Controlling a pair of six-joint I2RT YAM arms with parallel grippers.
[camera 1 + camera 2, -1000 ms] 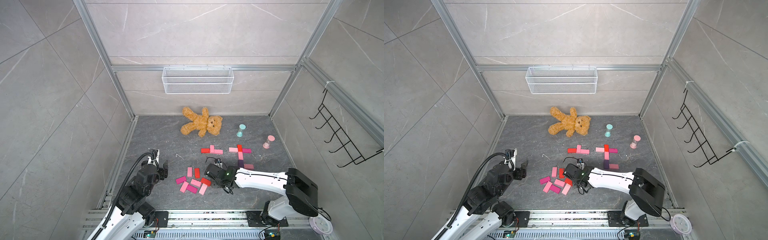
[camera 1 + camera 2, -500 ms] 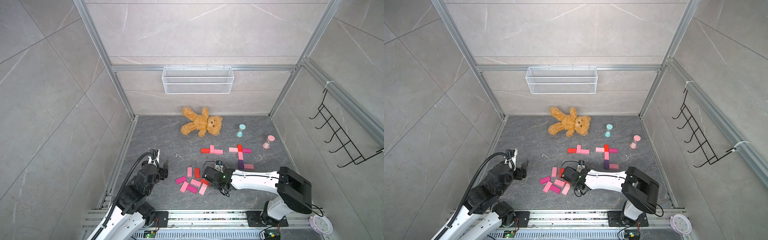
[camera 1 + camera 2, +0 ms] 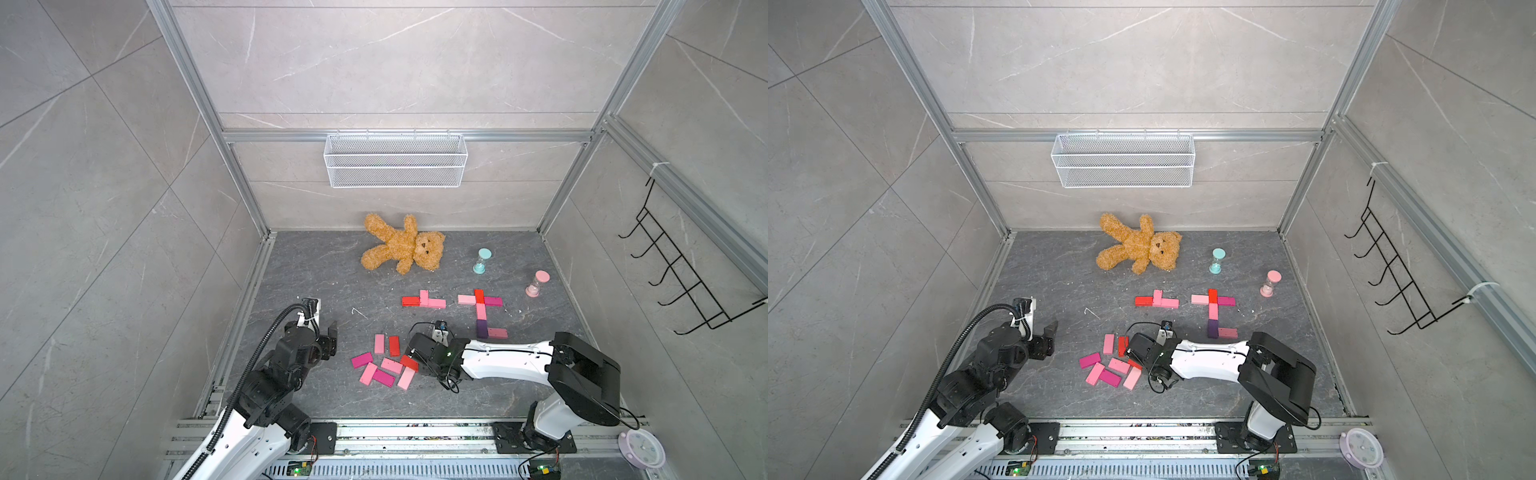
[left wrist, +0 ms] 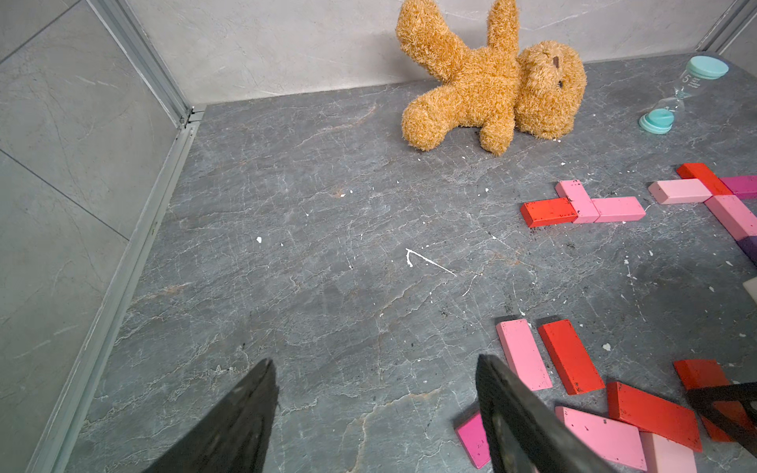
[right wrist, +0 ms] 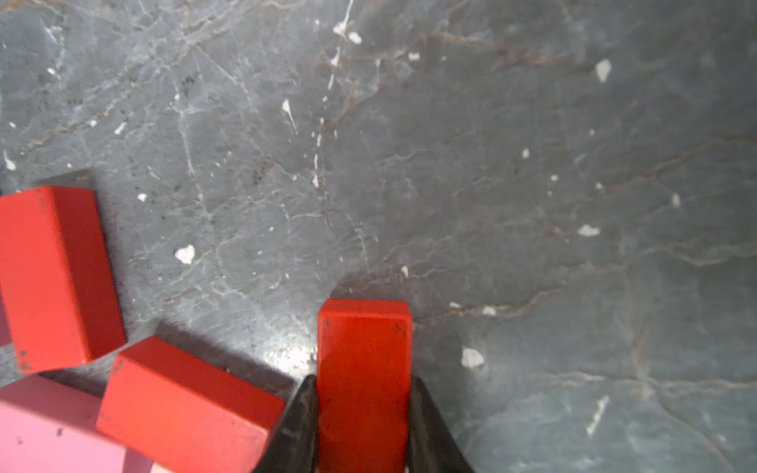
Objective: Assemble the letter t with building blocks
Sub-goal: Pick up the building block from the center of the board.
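Note:
Several loose building blocks (image 3: pixel 382 368) in pink, magenta and red lie in a pile at the front middle of the floor, also visible in a top view (image 3: pixel 1111 365). My right gripper (image 5: pixel 363 383) is shut on a red block (image 5: pixel 363 348) at the pile's right edge, low over the floor. In both top views its wrist (image 3: pixel 428 351) hides that block. Farther back, blocks form a cross with a purple piece (image 3: pixel 481 309), and a shorter row (image 3: pixel 424 301) lies to its left. My left gripper (image 4: pixel 375 393) hangs open left of the pile, nothing between its fingers.
A brown teddy bear (image 3: pixel 401 247) lies by the back wall. A teal hourglass (image 3: pixel 481 260) and a pink hourglass (image 3: pixel 537 283) stand at the back right. A wire basket (image 3: pixel 395 160) hangs on the back wall. Metal rails edge the floor.
My right gripper's jaws have closed onto the red block, and that arm has edged slightly left toward the pile. The left arm has not moved.

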